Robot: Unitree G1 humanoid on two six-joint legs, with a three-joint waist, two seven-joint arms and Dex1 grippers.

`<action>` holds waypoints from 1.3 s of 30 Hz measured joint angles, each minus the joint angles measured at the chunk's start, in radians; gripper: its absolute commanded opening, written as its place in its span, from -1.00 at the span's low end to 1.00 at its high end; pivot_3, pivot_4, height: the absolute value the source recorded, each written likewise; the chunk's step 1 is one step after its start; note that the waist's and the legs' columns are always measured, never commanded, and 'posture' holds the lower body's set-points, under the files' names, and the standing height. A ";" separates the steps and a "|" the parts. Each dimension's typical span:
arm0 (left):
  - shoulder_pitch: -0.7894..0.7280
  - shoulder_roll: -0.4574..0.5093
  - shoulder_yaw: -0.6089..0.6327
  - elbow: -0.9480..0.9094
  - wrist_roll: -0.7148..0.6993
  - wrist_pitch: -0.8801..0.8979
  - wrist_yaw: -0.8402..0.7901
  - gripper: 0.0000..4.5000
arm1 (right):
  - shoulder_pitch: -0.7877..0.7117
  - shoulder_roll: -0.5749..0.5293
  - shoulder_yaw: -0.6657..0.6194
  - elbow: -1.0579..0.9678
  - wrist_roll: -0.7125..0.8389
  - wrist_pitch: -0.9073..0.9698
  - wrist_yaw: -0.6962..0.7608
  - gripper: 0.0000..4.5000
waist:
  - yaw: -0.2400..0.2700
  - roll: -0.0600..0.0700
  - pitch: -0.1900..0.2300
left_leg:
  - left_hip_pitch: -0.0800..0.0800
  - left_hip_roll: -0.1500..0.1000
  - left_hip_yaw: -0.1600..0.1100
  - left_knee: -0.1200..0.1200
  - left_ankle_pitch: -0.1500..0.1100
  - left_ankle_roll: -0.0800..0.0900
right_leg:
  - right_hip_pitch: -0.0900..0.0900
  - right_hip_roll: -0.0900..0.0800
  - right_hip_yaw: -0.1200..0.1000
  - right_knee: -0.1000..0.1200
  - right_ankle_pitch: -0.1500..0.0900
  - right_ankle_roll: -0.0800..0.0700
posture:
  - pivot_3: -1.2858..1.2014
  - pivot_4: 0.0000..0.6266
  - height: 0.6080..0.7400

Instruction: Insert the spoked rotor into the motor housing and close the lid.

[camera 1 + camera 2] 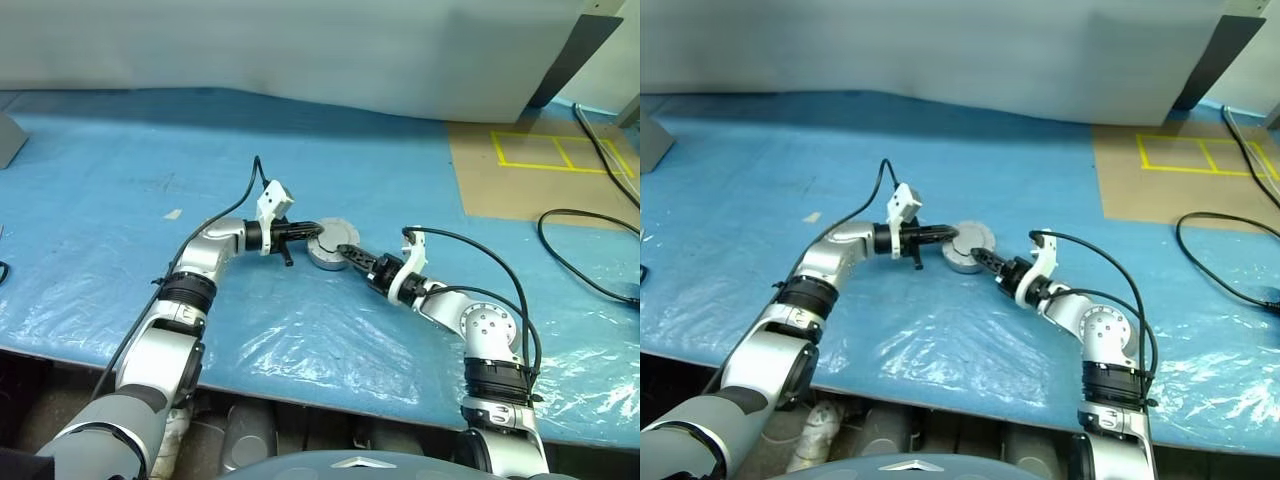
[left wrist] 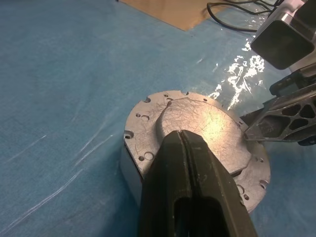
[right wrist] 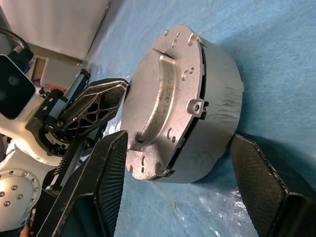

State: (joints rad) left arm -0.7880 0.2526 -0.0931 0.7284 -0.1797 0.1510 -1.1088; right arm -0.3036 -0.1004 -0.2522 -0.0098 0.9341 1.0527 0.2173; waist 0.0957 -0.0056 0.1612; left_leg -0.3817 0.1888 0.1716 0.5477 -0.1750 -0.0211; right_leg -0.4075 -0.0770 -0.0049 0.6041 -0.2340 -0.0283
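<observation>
My left pincer (image 2: 190, 148) is pressed shut, its joined tips resting on top of the lid (image 2: 197, 123), which already sits on the motor housing (image 3: 210, 133) directly under and ahead of those tips. My right pincer (image 3: 177, 170) stands wide, one finger (image 3: 106, 173) at the lid's face and the other (image 3: 256, 173) past the housing's far wall, so the can lies between them and, as far as I can see, is not yet squeezed. I judge the rotor to be inside, though I cannot see it under the lid. To finish well, I should hold the can steady from the right and push evenly through the lid's raised centre, watching the seam at the rim (image 3: 200, 106) until it closes all round. The blue sheet (image 1: 120, 180) around both pincers gives plenty of room; a black cable (image 1: 580, 270) lies well off beyond my right arm.
</observation>
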 measured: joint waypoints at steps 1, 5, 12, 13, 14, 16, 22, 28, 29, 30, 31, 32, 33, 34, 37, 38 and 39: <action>-0.005 0.000 0.001 0.010 0.000 -0.003 0.001 -1.00 | -0.002 0.006 0.002 0.001 -0.002 -0.001 0.001 0.48 | 0.000 0.000 0.000 | 0.000 0.000 0.000 0.000 0.000 0.000 | 0.000 0.000 0.000 0.000 0.000 0.000 | 0.03 -0.52 1.00; -0.014 -0.002 0.009 0.026 0.002 -0.004 0.006 -1.00 | -0.002 0.018 0.008 0.009 -0.001 -0.001 0.019 0.10 | 0.000 0.000 0.000 | 0.000 0.000 0.000 0.000 0.000 0.000 | 0.000 0.000 0.000 0.000 0.000 0.000 | 0.03 -0.52 1.00; -0.027 -0.012 0.019 0.032 0.005 -0.023 0.015 -1.00 | -0.004 0.016 0.015 0.008 -0.007 -0.011 0.052 -0.37 | 0.000 0.000 0.000 | 0.000 0.000 0.000 -0.001 0.000 0.000 | 0.000 0.000 0.000 0.000 0.000 0.000 | 0.03 -0.52 1.00; -0.027 -0.012 0.019 0.032 0.006 -0.024 0.014 -1.00 | -0.004 0.015 0.017 0.008 -0.010 -0.012 0.054 -0.37 | 0.000 0.000 0.000 | 0.000 0.000 0.000 -0.001 0.000 0.000 | 0.000 0.000 0.000 0.000 0.000 0.000 | 0.03 -0.52 1.00; -0.027 -0.012 0.019 0.032 0.006 -0.024 0.014 -1.00 | -0.004 0.014 0.020 0.008 -0.011 -0.015 0.055 -0.37 | 0.000 0.000 0.000 | 0.000 0.000 0.000 -0.001 0.000 0.000 | 0.000 0.000 0.000 0.000 0.000 0.000 | 0.03 -0.52 1.00; -0.027 -0.012 0.019 0.032 0.005 -0.023 0.012 -1.00 | -0.004 0.013 0.023 0.008 -0.014 -0.017 0.060 -0.37 | 0.000 0.000 0.000 | 0.000 0.000 0.000 -0.001 0.000 0.000 | 0.000 0.000 0.000 0.000 0.000 0.000 | 0.03 -0.52 1.00; -0.025 -0.010 0.026 0.020 -0.004 -0.007 0.002 -1.00 | -0.005 0.013 0.029 0.008 -0.024 -0.023 0.063 -0.37 | -0.001 0.000 0.000 | 0.000 0.000 0.000 -0.001 0.000 0.000 | 0.000 0.000 0.000 0.000 0.000 0.000 | 0.03 -0.52 1.00; -0.053 0.008 0.160 -0.145 -0.240 0.278 -0.048 -1.00 | -0.008 0.025 -0.018 0.021 0.031 0.021 0.045 -0.37 | -0.002 0.001 0.003 | -0.003 0.000 0.001 -0.001 0.000 0.000 | -0.004 0.000 0.000 0.001 -0.001 -0.001 | 0.03 -0.52 1.00; -0.071 0.023 0.182 -0.179 -0.270 0.312 -0.046 -1.00 | -0.008 0.026 -0.030 0.026 0.046 0.031 0.039 -0.37 | -0.002 0.001 0.003 | -0.004 0.000 0.001 -0.001 0.000 0.000 | -0.005 0.000 0.000 0.000 -0.001 -0.001 | 0.03 -0.52 1.00; -0.082 0.035 0.199 -0.211 -0.292 0.340 -0.044 -1.00 | -0.009 0.027 -0.042 0.033 0.058 0.040 0.033 -0.37 | -0.002 0.001 0.003 | -0.004 0.000 0.001 -0.002 0.000 0.000 | -0.005 0.000 0.000 0.000 -0.001 -0.001 | 0.03 -0.52 1.00; -0.092 0.050 0.216 -0.247 -0.320 0.375 -0.039 -1.00 | -0.010 0.027 -0.056 0.039 0.075 0.051 0.027 -0.37 | -0.001 0.001 0.003 | -0.004 -0.001 0.001 -0.003 0.000 0.000 | -0.005 0.000 0.000 0.000 -0.001 -0.002 | 0.03 -0.52 1.00; -0.094 0.060 0.226 -0.269 -0.338 0.400 -0.037 -1.00 | -0.010 0.026 -0.065 0.042 0.088 0.055 0.020 -0.37 | -0.001 0.001 0.003 | -0.004 -0.001 0.001 -0.003 0.000 0.000 | -0.005 0.000 0.000 -0.001 -0.001 -0.002 | 0.03 -0.52 1.00; -0.093 0.068 0.231 -0.281 -0.352 0.427 -0.035 -1.00 | -0.010 0.026 -0.075 0.042 0.098 0.062 0.014 -0.37 | -0.001 0.001 0.003 | -0.004 -0.001 0.001 -0.004 0.000 0.000 | -0.005 0.000 0.000 -0.001 -0.001 -0.002 | 0.03 -0.52 1.00; -0.083 0.079 0.232 -0.293 -0.361 0.457 -0.030 -1.00 | -0.010 0.027 -0.089 0.043 0.113 0.070 0.002 -0.37 | -0.001 0.002 0.003 | -0.005 -0.001 0.001 -0.004 0.000 0.000 | -0.006 0.000 -0.001 -0.001 -0.001 -0.001 | 0.03 -0.52 1.00; -0.008 0.121 0.221 -0.315 -0.367 0.519 -0.023 -1.00 | -0.009 0.029 -0.137 0.037 0.173 0.081 -0.035 -0.37 | -0.002 0.003 0.005 | -0.008 -0.001 0.001 -0.003 0.000 0.000 | -0.010 0.001 -0.001 0.000 0.001 0.001 | 0.03 -0.52 1.00; 0.018 0.128 0.214 -0.318 -0.367 0.536 -0.020 -1.00 | -0.009 0.029 -0.150 0.028 0.194 0.081 -0.048 -0.37 | -0.001 0.003 0.005 | -0.010 0.000 0.001 -0.003 0.000 0.000 | -0.012 0.001 -0.001 0.001 0.001 0.001 | 0.03 -0.52 1.00; 0.037 0.129 0.211 -0.318 -0.367 0.552 -0.018 -1.00 | -0.009 0.029 -0.160 0.017 0.214 0.082 -0.054 -0.37 | -0.001 0.003 0.006 | -0.012 0.000 0.001 -0.002 0.000 0.000 | -0.013 0.002 -0.001 0.001 0.001 0.001 | 0.03 -0.52 1.00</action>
State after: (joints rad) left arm -0.7506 0.3820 0.1174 0.4102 -0.5466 0.7028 -1.1265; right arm -0.3125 -0.0715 -0.4118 0.0074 1.1476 1.1343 0.1628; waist 0.0948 -0.0025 0.1670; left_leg -0.3940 0.1884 0.1721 0.5455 -0.1748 -0.0213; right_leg -0.4207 -0.0754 -0.0062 0.6054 -0.2333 -0.0270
